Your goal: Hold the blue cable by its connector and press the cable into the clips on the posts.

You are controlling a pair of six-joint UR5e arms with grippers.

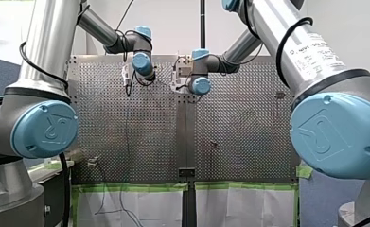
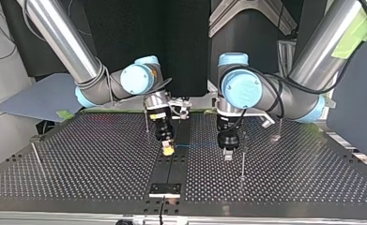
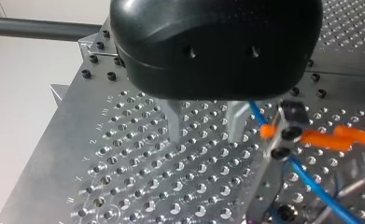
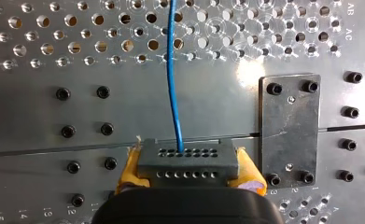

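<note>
My right arm's jaws are pinching the connector. The yellow pads press on the two short ends of the small dark block, which hangs well above the counter, near its middle seam. The blue cable leaves the connector's holed face and runs straight ahead, away from the jaws. In the top view its long axis lies across the counter. It runs over the surface from the padded jaws left of centre toward the right, where my left arm's jaws hang.

Those are spread: the two metal fingers stand apart over the holes with nothing between them. The cable passes just beside the finger nearer the post, then goes on past that post and its orange clip. Whether it sits in the clip, I cannot tell.

The cable looks thin, light and limp — it will likely sag or kink if left slack. The connector is the one stiff part, and its flat ends should give the pads a firm hold, so that is the place to grip. The joint where wire meets block is probably the weak spot. Any pull is best kept along the cable's own line, gently taut, with the pressing done close to the clip.
</note>
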